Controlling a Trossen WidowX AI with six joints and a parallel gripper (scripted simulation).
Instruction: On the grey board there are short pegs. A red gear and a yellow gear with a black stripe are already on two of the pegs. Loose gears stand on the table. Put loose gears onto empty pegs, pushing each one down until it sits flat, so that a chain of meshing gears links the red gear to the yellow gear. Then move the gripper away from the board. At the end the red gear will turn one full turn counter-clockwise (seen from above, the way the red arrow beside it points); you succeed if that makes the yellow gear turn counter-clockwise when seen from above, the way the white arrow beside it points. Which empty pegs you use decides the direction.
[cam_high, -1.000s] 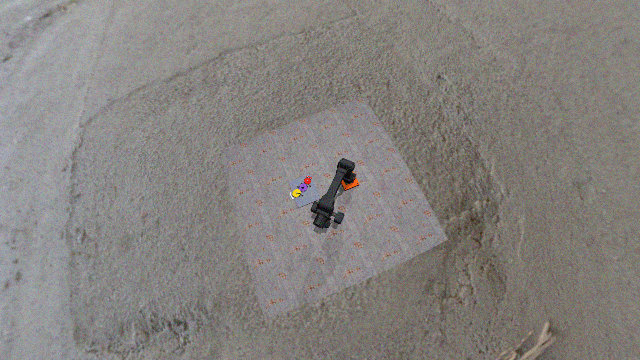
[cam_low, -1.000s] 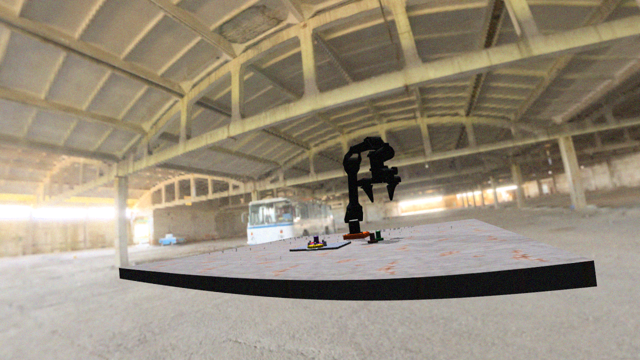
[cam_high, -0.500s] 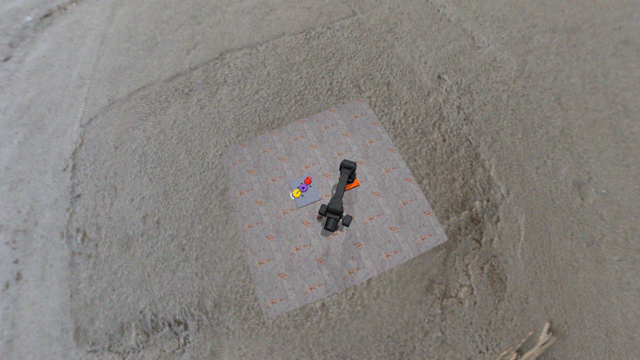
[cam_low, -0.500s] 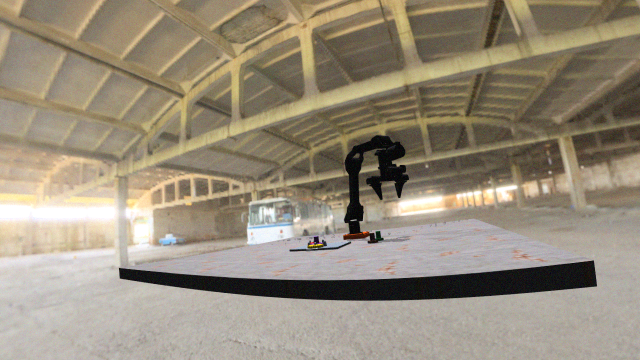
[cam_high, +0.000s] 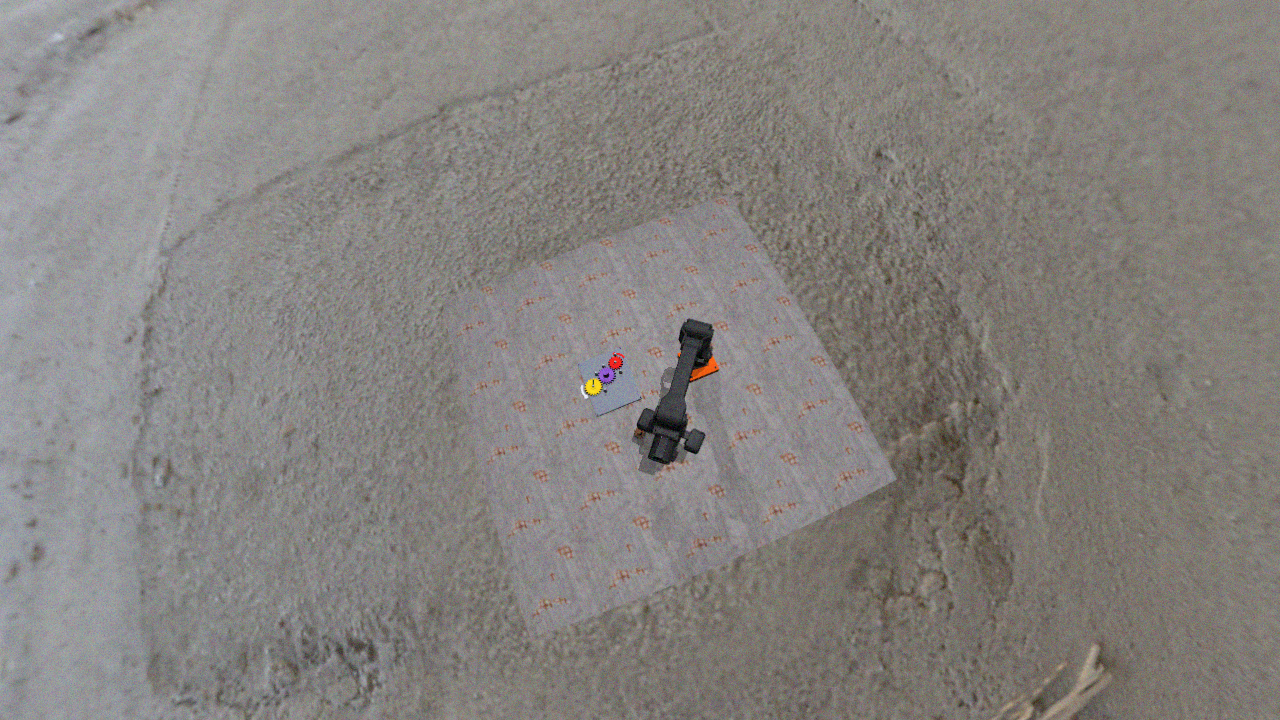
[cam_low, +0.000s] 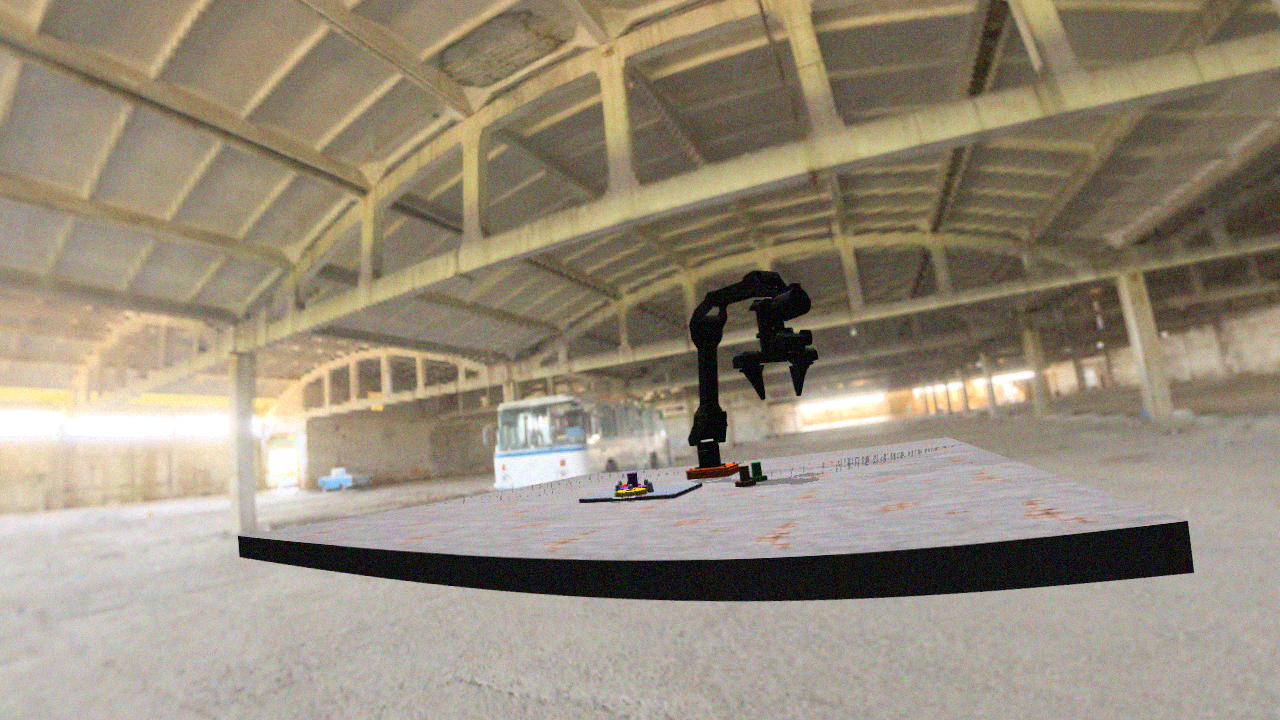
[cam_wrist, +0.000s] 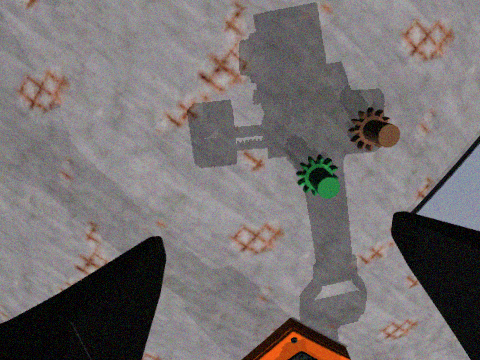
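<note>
On the grey board (cam_high: 621, 400) (cam_low: 675, 495) (cam_wrist: 466, 187), a purple gear (cam_high: 605, 375) (cam_low: 631, 478) sits between the red gear (cam_high: 617, 360) and the yellow gear (cam_high: 595, 384) (cam_low: 631, 491), and looks to meet both. Short dark pegs stand around them. A green gear (cam_low: 756, 470) (cam_wrist: 328, 187) and a brown gear (cam_high: 639, 432) (cam_low: 742, 477) (cam_wrist: 388, 135) stand upright on the table, handles up; the arm hides the green one in the top view. My gripper (cam_low: 780, 394) (cam_wrist: 280, 236) is open and empty, high above the table near these two, away from the board.
The orange arm base (cam_high: 703, 368) (cam_low: 713, 471) (cam_wrist: 295, 345) stands on the patterned table (cam_high: 581, 519) (cam_low: 805, 537) (cam_wrist: 125, 200), to the right of the board in the top view. The arm's shadow falls across the green gear in the wrist view.
</note>
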